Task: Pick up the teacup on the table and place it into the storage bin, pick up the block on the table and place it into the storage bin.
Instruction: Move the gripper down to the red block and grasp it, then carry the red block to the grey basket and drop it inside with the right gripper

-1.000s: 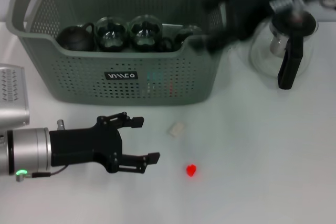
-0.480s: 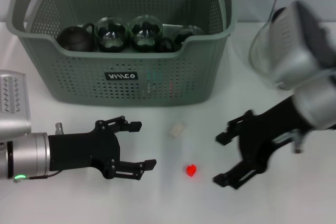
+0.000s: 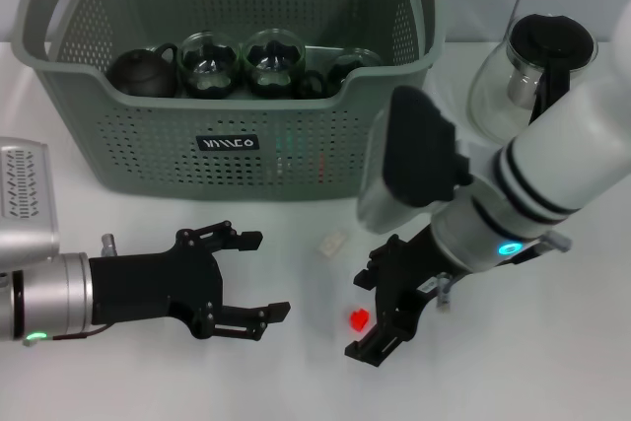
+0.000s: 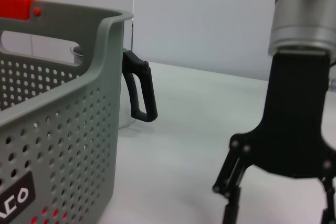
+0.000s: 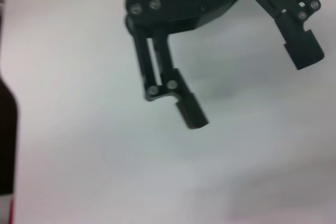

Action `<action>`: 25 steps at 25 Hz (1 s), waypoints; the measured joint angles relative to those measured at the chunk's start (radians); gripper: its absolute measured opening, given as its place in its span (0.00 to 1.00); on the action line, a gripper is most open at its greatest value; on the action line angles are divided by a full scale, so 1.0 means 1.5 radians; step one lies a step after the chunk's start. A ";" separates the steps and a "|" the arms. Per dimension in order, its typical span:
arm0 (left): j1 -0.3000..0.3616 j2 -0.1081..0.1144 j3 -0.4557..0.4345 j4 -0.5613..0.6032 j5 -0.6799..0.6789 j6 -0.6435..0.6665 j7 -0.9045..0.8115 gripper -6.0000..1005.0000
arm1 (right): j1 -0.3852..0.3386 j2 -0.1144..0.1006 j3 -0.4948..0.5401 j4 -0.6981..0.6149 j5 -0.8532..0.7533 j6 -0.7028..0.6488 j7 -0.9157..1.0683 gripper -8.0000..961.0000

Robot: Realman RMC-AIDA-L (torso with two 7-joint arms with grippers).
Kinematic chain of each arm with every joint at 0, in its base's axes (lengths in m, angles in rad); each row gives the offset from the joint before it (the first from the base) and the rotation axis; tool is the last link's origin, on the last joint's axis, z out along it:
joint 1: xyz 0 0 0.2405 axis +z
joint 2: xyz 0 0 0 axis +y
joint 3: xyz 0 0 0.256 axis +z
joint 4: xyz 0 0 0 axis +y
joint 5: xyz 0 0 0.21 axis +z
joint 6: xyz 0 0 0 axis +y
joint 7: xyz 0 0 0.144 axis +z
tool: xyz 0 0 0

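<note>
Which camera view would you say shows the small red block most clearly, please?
The head view: the red block lies on the white table, with the open right gripper around it. The left wrist view shows the storage bin, the glass pitcher and that gripper; the right wrist view misses the block.

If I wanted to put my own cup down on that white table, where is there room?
The table is bare at the near right corner, beyond the right gripper, and between the storage bin and the glass pitcher. The near middle is crowded: the left gripper, a small pale block and a small red block.
</note>
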 joint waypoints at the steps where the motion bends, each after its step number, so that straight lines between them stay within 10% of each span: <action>1: 0.000 0.000 0.000 0.000 0.000 0.000 0.000 0.95 | 0.002 0.000 -0.011 0.006 0.000 0.013 0.006 0.98; 14: 0.002 -0.001 -0.010 -0.002 0.000 -0.002 0.000 0.95 | 0.012 0.002 -0.062 0.061 0.001 0.104 0.046 0.86; 25: 0.003 -0.001 -0.010 -0.003 0.001 -0.008 0.001 0.95 | 0.013 0.003 -0.079 0.066 0.003 0.102 0.046 0.38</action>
